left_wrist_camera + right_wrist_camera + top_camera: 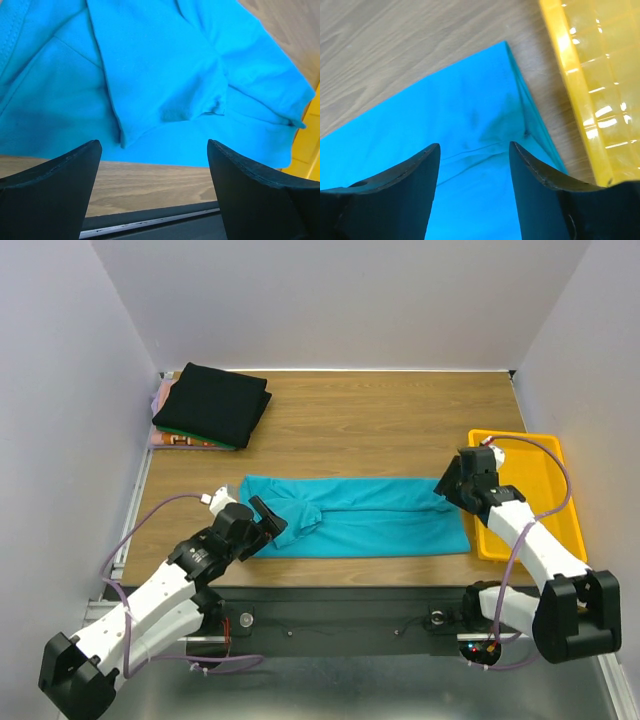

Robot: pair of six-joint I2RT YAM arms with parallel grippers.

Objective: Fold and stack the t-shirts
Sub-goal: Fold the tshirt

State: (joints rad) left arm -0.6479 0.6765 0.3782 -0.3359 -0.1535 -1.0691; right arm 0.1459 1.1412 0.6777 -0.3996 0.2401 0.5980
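Turquoise t-shirt (pixel 360 515) lies folded into a long band across the wooden table (pixel 380 415), the left gripper (pixel 154 146) at its sleeve end and the right gripper (pixel 474 145) over its corner beside the yellow tray (pixel 535 465) both spread open, holding nothing, while the black-topped folded stack (pixel 212 405) sits far left.

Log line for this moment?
turquoise t-shirt: flat long strip, mid-table | left gripper: open, at its left end | right gripper: open, over its right end | folded stack: far-left corner
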